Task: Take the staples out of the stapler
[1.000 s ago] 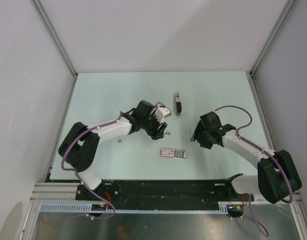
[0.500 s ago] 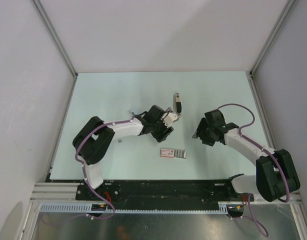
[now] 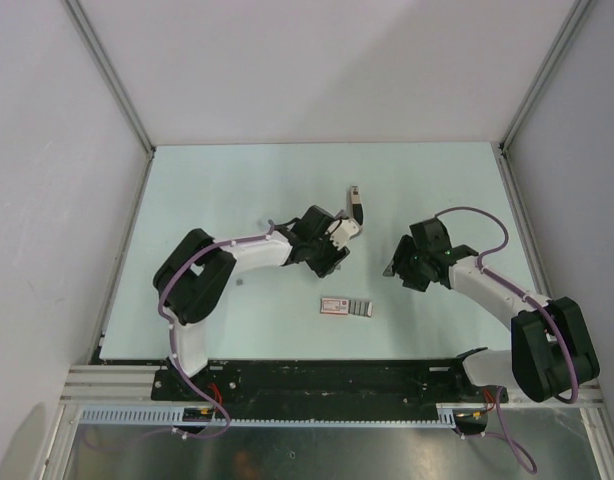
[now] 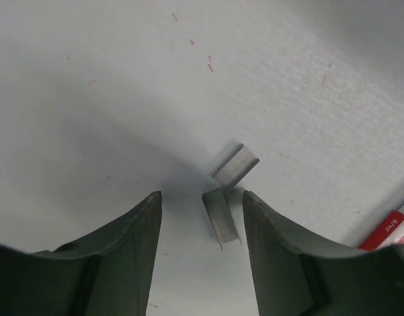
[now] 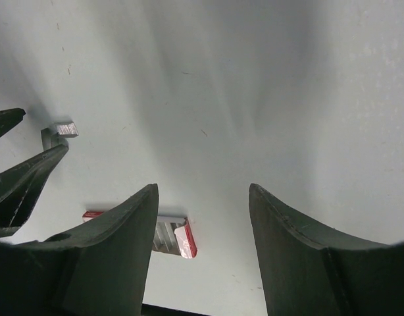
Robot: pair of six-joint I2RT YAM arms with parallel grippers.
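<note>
The left gripper [image 4: 201,197] is wide open and holds nothing, straddling loose staples [image 4: 220,217] mid-counter [image 3: 237,180]. The right gripper [image 5: 202,187] is also spread and empty. The stapler [image 3: 357,205] lies just beyond the left gripper toward the far edge, possibly touching it.

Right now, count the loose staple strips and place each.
2: one staple strip lies just past the left gripper, the other strip between its open fingers. A grey speck beside the left arm might be a third.

Left tool [image 4: 201,195] spread, arm extended; right tool [image 5: 202,187] spread.
</note>
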